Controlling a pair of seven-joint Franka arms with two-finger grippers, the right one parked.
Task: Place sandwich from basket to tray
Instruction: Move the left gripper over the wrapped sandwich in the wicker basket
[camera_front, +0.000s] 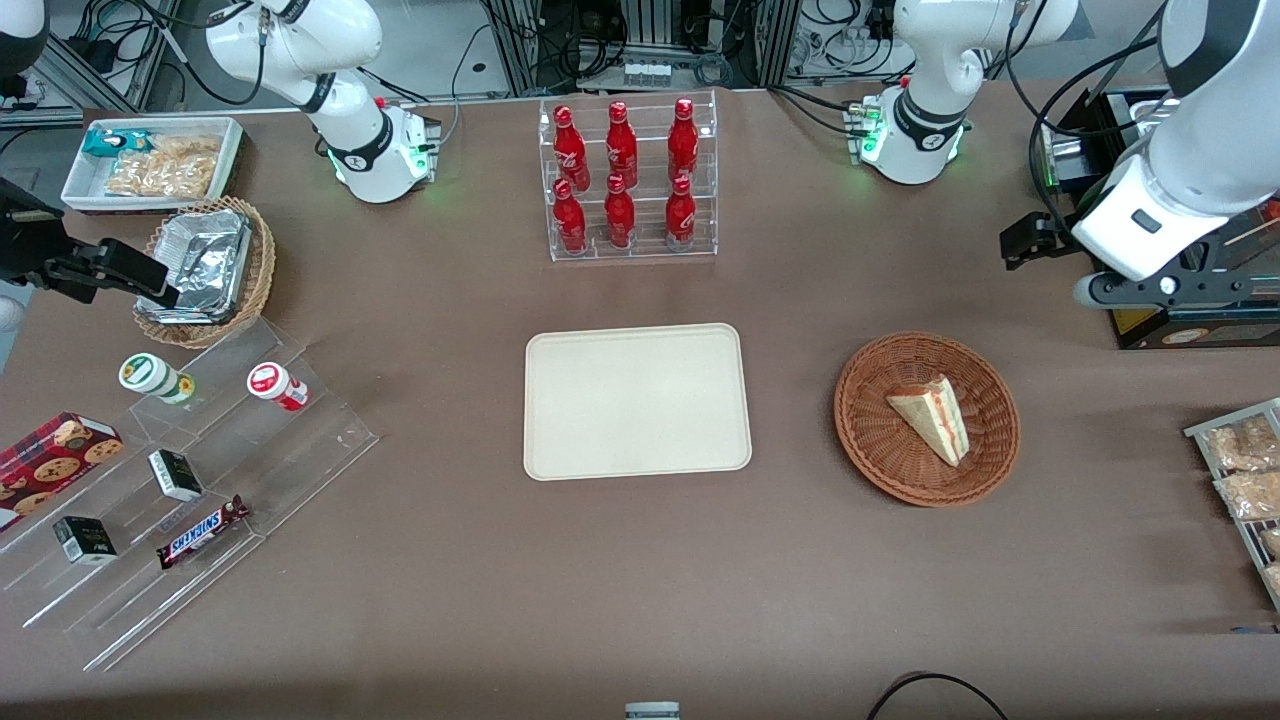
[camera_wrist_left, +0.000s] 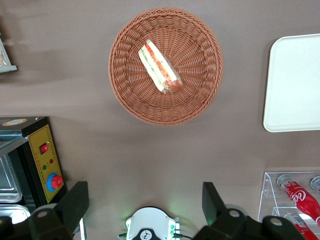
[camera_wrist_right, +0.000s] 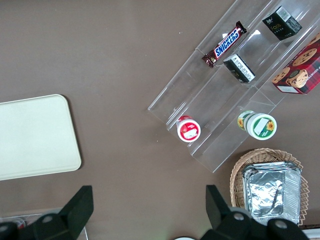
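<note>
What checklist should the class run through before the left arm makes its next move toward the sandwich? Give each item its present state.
1. Sandwich lies in the basket, uncovered: ok.
2. Tray has bare surface to receive it: ok.
3. Gripper is open, its fingers spread wide: ok.
4. Gripper is lined up over the sandwich: not ok; it hangs high, farther from the front camera than the basket.
5. Nothing stands on the table between basket and tray: ok.
6. Bottle rack sits clear of the basket-to-tray path, farther from the front camera: ok.
</note>
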